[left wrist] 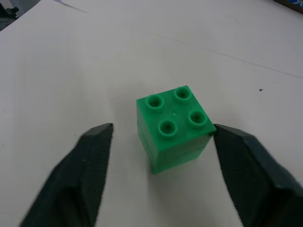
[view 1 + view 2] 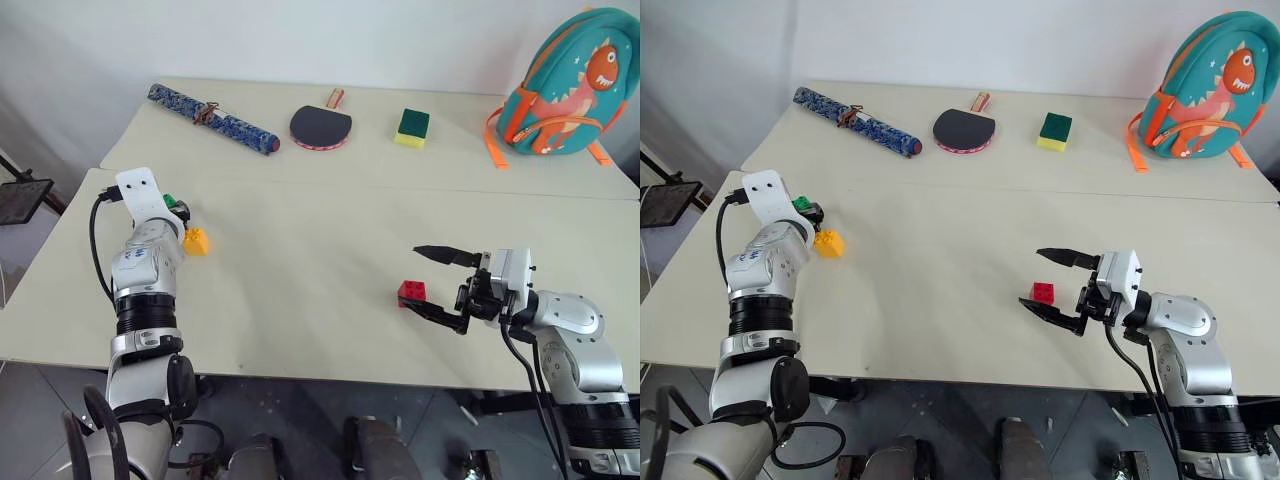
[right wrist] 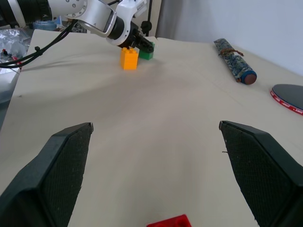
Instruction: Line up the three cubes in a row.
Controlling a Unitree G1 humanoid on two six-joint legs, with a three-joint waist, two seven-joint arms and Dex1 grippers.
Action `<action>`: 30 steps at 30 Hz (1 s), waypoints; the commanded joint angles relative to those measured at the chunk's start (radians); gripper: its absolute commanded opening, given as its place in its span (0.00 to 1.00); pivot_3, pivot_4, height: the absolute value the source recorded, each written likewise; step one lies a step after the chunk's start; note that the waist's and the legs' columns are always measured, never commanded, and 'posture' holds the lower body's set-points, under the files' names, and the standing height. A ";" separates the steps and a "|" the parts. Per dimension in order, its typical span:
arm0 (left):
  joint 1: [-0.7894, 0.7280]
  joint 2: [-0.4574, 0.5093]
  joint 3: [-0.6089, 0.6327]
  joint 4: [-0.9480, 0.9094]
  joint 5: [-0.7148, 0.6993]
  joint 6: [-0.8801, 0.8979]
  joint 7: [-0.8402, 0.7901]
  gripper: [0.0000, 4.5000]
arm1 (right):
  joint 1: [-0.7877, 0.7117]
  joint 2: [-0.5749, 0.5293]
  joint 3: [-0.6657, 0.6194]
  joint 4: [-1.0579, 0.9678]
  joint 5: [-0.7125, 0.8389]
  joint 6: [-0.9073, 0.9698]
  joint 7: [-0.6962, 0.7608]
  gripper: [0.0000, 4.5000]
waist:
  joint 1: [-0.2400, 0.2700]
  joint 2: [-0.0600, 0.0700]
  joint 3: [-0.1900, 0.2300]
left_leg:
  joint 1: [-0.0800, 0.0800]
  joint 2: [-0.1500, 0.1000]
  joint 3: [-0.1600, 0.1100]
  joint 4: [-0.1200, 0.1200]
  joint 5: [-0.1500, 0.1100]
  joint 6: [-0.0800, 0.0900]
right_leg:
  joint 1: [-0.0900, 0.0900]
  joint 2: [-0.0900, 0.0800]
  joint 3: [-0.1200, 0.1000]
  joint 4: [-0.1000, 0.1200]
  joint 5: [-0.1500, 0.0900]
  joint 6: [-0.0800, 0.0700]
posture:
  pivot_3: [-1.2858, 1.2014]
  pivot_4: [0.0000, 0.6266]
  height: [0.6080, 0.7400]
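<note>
Cubes sit in two places on the pale table. The green cube stands studs-up near the table's left edge, between the two black fingers of the left gripper. One finger touches or nearly touches a side of it, while the other finger stands off with a clear strip of table showing between it and the brick, so the jaws bracket the cube but do not clamp it on both sides. The cube rests on the table. Just beside it, toward the table's middle, the yellow-orange cube stands upright on the surface; seen from the right wrist, the two are close neighbours, and I cannot tell whether they touch.

Well apart from that pair, toward the right front of the table, lies the red cube. The right gripper points at it from the right with its fingers spread wide, one toward the far side of the table and one toward the near side, gripping nothing. Whether the nearer finger touches the brick I cannot tell.

Along the far side of the table lie a rolled blue patterned bundle, a table-tennis paddle, a green-topped yellow sponge, and a teal dinosaur backpack at the far right corner.
</note>
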 commanded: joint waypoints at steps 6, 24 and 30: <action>0.014 0.051 0.095 -0.040 -0.083 -0.102 -0.105 0.32 | 0.022 0.012 -0.023 -0.026 0.009 -0.030 -0.022 1.00 | -0.002 0.000 0.000 | 0.000 0.000 0.000 0.000 0.000 0.000 | 0.000 0.000 0.000 0.000 0.000 0.000 | 0.52 0.24 1.00; 0.062 0.235 -0.650 -0.339 -0.128 -0.288 -1.552 0.32 | 0.263 -0.121 -0.220 -0.076 0.027 -0.048 -0.008 1.00 | 0.022 0.000 0.000 | 0.002 0.001 0.003 0.002 -0.001 -0.002 | 0.002 0.002 0.003 -0.001 -0.001 -0.001 | 0.52 0.24 1.00; 0.031 0.057 -0.758 -0.204 0.017 -0.358 -1.451 0.32 | 0.376 -0.099 -0.233 -0.159 0.038 -0.034 -0.045 1.00 | 0.015 0.000 0.000 | 0.001 0.001 -0.003 0.002 -0.001 0.000 | 0.000 0.003 0.006 -0.002 0.000 -0.001 | 0.52 0.24 1.00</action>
